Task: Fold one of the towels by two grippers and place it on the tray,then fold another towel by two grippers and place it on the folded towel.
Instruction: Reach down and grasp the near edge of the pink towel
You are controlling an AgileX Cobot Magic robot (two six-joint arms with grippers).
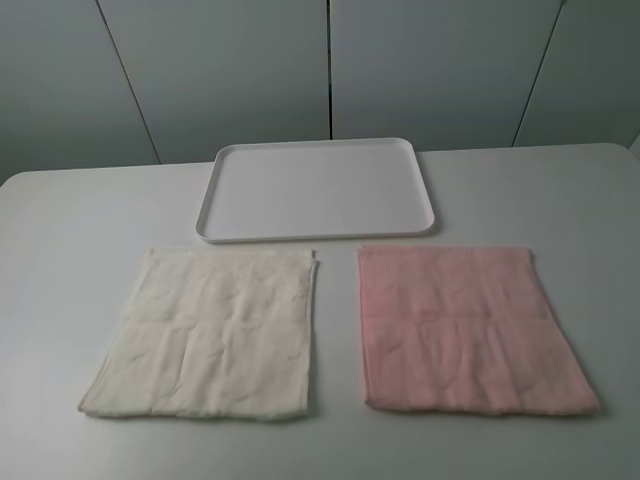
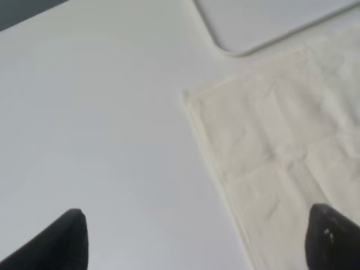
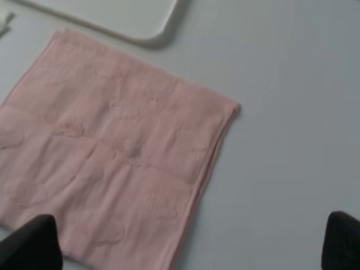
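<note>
The pale pink towel [image 1: 465, 325] [image 3: 112, 157] lies flat and unfolded on the right of the table. Spread flat to its left is the cream towel [image 1: 210, 335] [image 2: 281, 140]. Behind both sits the white tray [image 1: 320, 185] [image 2: 264, 22] [image 3: 112, 14], with nothing in it. Neither arm shows in the exterior high view. My left gripper [image 2: 199, 242] hovers open above the cream towel's outer left edge, one fingertip [image 2: 332, 239] over the cloth and the other over bare table. My right gripper [image 3: 191, 244] hovers open over the pink towel's outer right edge, holding nothing.
The white table [image 1: 70, 230] has rounded back corners, with grey wall panels [image 1: 220, 70] behind it. A narrow strip of bare table separates the two towels and another separates them from the tray.
</note>
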